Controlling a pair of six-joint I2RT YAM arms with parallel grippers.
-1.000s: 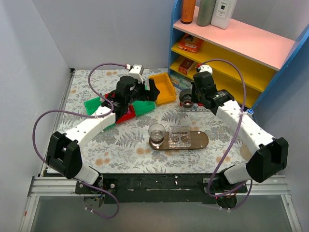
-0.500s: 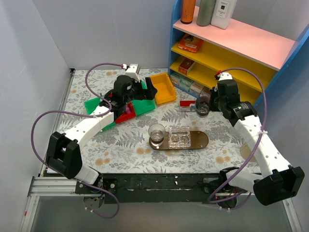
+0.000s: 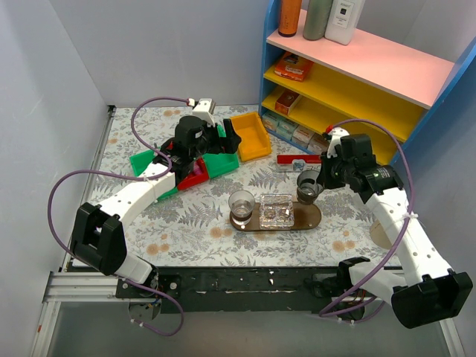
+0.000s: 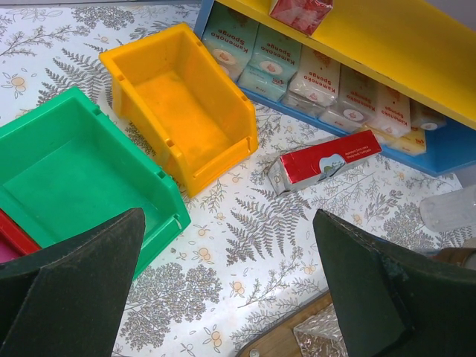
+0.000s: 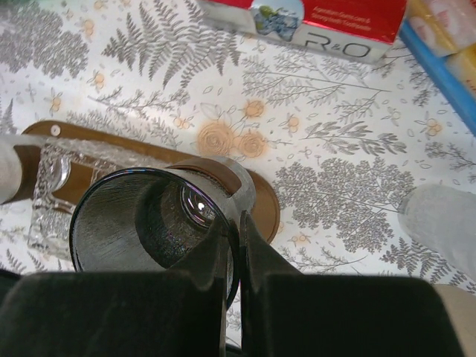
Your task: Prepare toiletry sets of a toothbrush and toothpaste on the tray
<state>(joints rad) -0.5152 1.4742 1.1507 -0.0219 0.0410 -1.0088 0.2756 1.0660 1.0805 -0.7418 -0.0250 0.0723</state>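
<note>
We see pale grey walls [image 3: 171, 52] rising behind and to the left of the left claw [image 3: 229, 138], plain and evenly lit. Beneath both claws lies a table [image 3: 186, 223] covered in a grey fern-and-flower print. Just behind and to the right of the right claw [image 3: 315, 183] stands a blue-framed shelf unit [image 3: 270, 44], with a pink top board [image 3: 372, 59] and yellow boards [image 3: 349, 93] below. Well to the near side of both claws, a metal rail [image 3: 74, 286] edges the table. We find the light soft and the shadows faint.
</note>
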